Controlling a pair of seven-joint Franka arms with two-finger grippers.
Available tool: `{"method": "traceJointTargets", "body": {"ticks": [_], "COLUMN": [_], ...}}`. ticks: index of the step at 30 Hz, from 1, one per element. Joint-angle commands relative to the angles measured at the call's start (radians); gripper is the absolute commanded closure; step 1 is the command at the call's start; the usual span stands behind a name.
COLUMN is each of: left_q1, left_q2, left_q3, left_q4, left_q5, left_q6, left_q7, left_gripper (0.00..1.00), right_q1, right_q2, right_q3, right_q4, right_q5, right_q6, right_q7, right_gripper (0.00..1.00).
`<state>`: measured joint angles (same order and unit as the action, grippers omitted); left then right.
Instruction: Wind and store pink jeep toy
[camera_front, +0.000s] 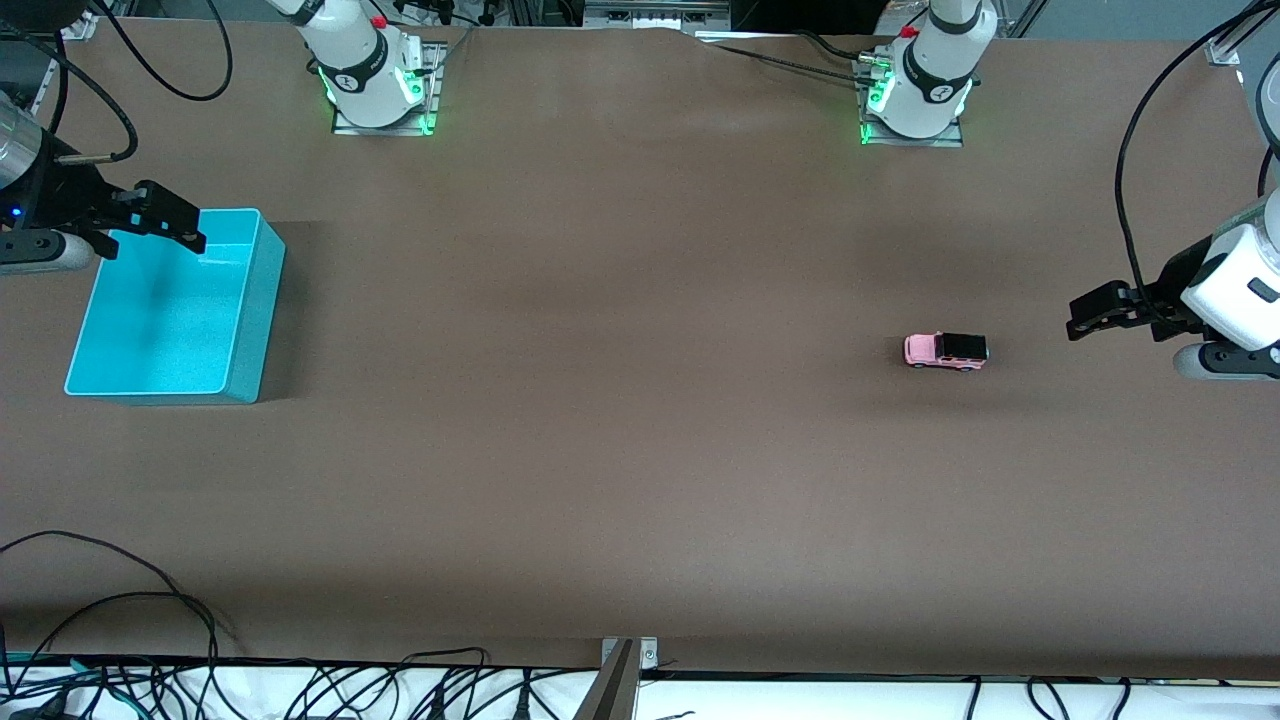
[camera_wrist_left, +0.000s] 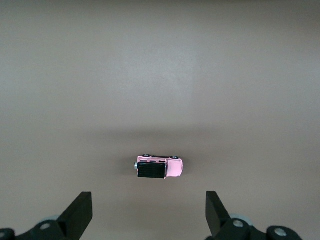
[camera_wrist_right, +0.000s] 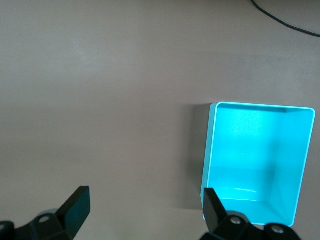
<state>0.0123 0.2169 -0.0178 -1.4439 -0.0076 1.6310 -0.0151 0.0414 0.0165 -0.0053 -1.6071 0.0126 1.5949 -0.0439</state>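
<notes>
The pink jeep toy (camera_front: 945, 351) stands on its wheels on the brown table toward the left arm's end, pale pink hood and black rear roof. In the left wrist view the jeep toy (camera_wrist_left: 159, 167) lies a short way ahead of the fingertips. My left gripper (camera_front: 1075, 318) hovers beside the jeep toy, toward the table's end, open and empty (camera_wrist_left: 149, 215). The turquoise bin (camera_front: 258, 320) sits at the right arm's end with nothing in it. My right gripper (camera_front: 155, 243) hangs open over the bin's edge farthest from the front camera, empty (camera_wrist_right: 145, 210), with the bin's wall (camera_wrist_right: 210, 150) by one finger.
Both arm bases (camera_front: 375, 90) (camera_front: 915, 100) stand along the table's edge farthest from the front camera. Black cables (camera_front: 150, 610) loop over the front edge near the right arm's end. A metal bracket (camera_front: 625, 660) sits at the middle of the front edge.
</notes>
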Motion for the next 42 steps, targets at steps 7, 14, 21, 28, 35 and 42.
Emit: {"method": "traceJointTargets", "body": {"ticks": [7, 14, 21, 28, 35, 42], "left_q1": [-0.005, -0.003, -0.003, -0.002, -0.002, -0.002], "left_q2": [-0.017, -0.017, -0.016, 0.002, 0.030, 0.041], "left_q3": [-0.002, -0.002, -0.002, -0.001, -0.002, -0.002], "left_q4": [-0.019, -0.019, -0.021, -0.023, -0.024, -0.082], "left_q5": [0.031, 0.031, 0.031, 0.031, 0.031, 0.031], "left_q6": [-0.005, -0.005, -0.007, -0.034, -0.036, -0.033], "left_q7": [-0.035, -0.035, -0.051, -0.253, -0.555, -0.810], "left_gripper": [0.00, 0.00, 0.00, 0.00, 0.00, 0.00], "right_q1": [0.000, -0.003, -0.011, -0.009, -0.006, -0.008], "right_q2": [-0.009, -0.009, -0.007, -0.007, -0.007, -0.007], "right_q3": [-0.001, -0.002, -0.019, -0.024, -0.022, -0.022], "right_q4": [-0.005, -0.005, -0.005, -0.004, -0.004, -0.004], "right_q5": [-0.003, -0.002, 0.035, 0.037, 0.033, 0.035], "right_q6": [-0.015, -0.010, -0.003, -0.003, -0.003, -0.006], "right_q7": [0.001, 0.004, 0.004, 0.004, 0.001, 0.002], "right_gripper": [0.00, 0.00, 0.00, 0.00, 0.00, 0.00]}}
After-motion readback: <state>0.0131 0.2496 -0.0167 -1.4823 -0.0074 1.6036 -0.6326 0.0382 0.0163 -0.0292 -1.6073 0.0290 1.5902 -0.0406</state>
